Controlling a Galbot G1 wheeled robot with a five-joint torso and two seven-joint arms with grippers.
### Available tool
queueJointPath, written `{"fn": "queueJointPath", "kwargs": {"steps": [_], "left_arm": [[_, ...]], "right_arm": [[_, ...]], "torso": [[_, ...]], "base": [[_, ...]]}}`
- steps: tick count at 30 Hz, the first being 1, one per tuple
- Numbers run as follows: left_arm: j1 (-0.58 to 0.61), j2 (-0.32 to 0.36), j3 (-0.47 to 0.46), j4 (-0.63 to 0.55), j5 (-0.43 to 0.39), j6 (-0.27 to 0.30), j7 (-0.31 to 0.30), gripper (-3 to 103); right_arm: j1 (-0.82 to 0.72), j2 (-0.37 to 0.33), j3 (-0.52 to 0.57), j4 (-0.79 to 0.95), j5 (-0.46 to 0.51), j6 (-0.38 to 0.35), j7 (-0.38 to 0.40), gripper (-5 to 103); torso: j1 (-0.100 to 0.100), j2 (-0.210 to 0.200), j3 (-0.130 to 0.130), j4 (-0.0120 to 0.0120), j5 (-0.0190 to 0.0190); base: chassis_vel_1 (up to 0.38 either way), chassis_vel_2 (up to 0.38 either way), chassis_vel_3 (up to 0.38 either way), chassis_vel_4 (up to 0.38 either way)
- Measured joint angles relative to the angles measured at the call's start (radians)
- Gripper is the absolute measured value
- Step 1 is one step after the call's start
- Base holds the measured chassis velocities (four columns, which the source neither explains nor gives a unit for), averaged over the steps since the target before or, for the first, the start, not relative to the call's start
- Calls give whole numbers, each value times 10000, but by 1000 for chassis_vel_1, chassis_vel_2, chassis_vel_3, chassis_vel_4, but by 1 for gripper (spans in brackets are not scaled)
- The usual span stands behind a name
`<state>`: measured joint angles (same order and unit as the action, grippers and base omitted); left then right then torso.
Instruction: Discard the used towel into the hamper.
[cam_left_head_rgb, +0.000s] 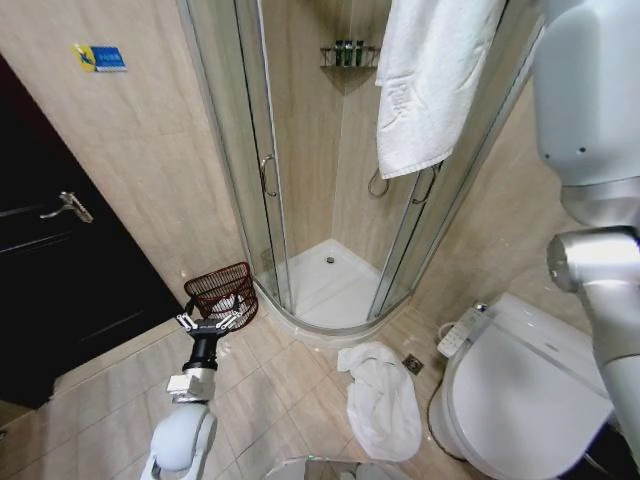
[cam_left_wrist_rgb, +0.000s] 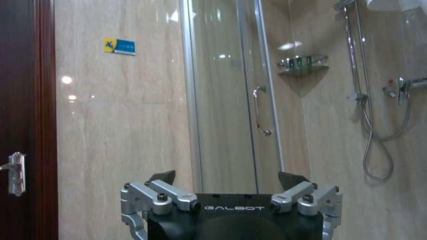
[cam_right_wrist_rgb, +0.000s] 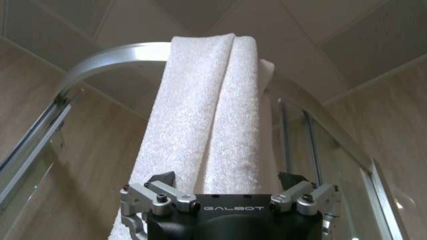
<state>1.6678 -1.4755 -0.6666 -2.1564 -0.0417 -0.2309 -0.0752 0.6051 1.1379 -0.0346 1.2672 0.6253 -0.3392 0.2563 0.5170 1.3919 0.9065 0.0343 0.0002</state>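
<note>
Two towels counted: hanging towel draped over shower rail, long axis up-down; second towel crumpled on floor by toilet. Right gripper raised, pointed straight at hanging towel, jaws spread wide, nothing held. Left gripper low beside one hamper, jaws open, empty. Right arm judged nearer to hanging towel.
</note>
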Motion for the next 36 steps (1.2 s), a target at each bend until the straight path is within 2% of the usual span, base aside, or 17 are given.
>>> {"fn": "queueJointPath", "kwargs": {"steps": [1,4,5,8,10,12,15,18,19,22,24,27,28,30,36], "left_arm": [[20,-19,-30,-12,1,-15,-1,100],[62,-45,-111,-66,2,-46,-8,100],[62,-45,-111,-66,2,-46,-8,100],[101,-92,-185,-93,2,-91,-9,100],[112,-109,-198,-93,2,-129,-14,100],[135,-169,-201,-94,9,-234,-50,100],[146,-218,-201,-93,24,-265,-54,100],[178,-373,-140,-28,151,-364,-59,100],[178,-373,-140,-28,151,-364,-59,100],[213,-439,-92,27,252,-424,-59,100],[220,-454,-90,34,275,-440,-58,100],[259,-454,-103,37,301,-483,-59,100],[259,-454,-103,37,301,-483,-59,100],[286,-468,-103,37,325,-511,-62,100],[384,-623,-76,41,552,-668,-65,100]], "right_arm": [[-64,-19,0,93,67,-35,55,103],[-251,-97,0,372,332,-129,195,93],[-251,-97,0,372,332,-129,195,93],[-462,-182,-10,682,656,-284,319,77],[-524,-198,-8,721,695,-285,332,77],[-696,-243,29,780,744,-276,357,65],[-781,-275,50,823,779,-273,362,61],[-1151,-415,107,1009,951,-234,356,44],[-1151,-415,107,1009,951,-234,356,44],[-1497,-556,183,1239,1086,-154,320,27],[-1631,-623,192,1342,1109,-134,290,27],[-2071,-885,261,1768,1157,-115,180,11],[-2071,-885,261,1768,1157,-115,180,11],[-2272,-1023,282,1999,1157,-107,123,4],[-2541,-1225,316,2277,1249,-101,106,3]], "torso": [[0,0,0,0,-1],[0,0,0,0,0],[0,0,0,0,0],[-1,0,0,1,-2],[-1,0,0,0,-2],[-1,0,0,1,-2],[0,0,0,1,-2],[0,0,0,0,-1],[0,0,0,0,-1],[0,-1,0,0,-2],[-1,-1,-1,1,-3],[-1,-1,-1,0,-1],[-1,-1,-1,0,-1],[-1,0,-1,0,-1],[-1,0,-2,1,-3]], "base": [[0,0,0,0],[0,0,0,0],[0,0,0,0],[0,0,0,0],[0,0,0,0],[0,0,0,0],[0,0,0,0],[0,0,0,0],[0,0,0,0],[0,0,0,0],[0,0,0,0],[0,0,0,0],[0,0,0,0],[0,0,0,0],[0,0,0,0]]}}
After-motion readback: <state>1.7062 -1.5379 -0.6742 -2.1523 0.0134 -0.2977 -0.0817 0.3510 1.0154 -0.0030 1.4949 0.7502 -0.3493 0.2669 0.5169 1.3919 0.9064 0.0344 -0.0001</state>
